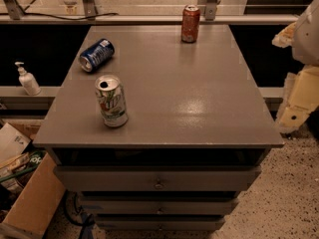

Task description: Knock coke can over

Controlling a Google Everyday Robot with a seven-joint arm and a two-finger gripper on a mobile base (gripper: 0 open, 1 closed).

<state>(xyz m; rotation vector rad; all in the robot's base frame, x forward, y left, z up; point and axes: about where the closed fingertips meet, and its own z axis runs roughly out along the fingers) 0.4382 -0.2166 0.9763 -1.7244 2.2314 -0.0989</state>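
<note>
The coke can [190, 23] stands upright in the upper centre of the frame, close to the far edge of the grey desk [199, 98], so the task is not yet done. The pincer [297, 103] shows as pale, cream-coloured parts at the right edge of the frame, off the desk's right side and well apart from the can. It is released.

Two other cans share the desk top. A dark blue can [96, 55] lies on its side toward the upper left, and a white-and-green 7UP can [111, 101] stands upright left of centre, nearer the front edge. Both sit well apart from the coke can, and neither seems to lie on a path coming from the right.

The main hazard, I judge, is the can's place by the far edge. A push directed away from the camera could send it off the back of the desk instead of tipping it in place. A low, slow contact might only slide the can along the smooth top without toppling it. A strike near its upper part, aimed sideways or toward the front, looks safer. Once down, the can may roll, and the desk has no raised rim to stop it.
</note>
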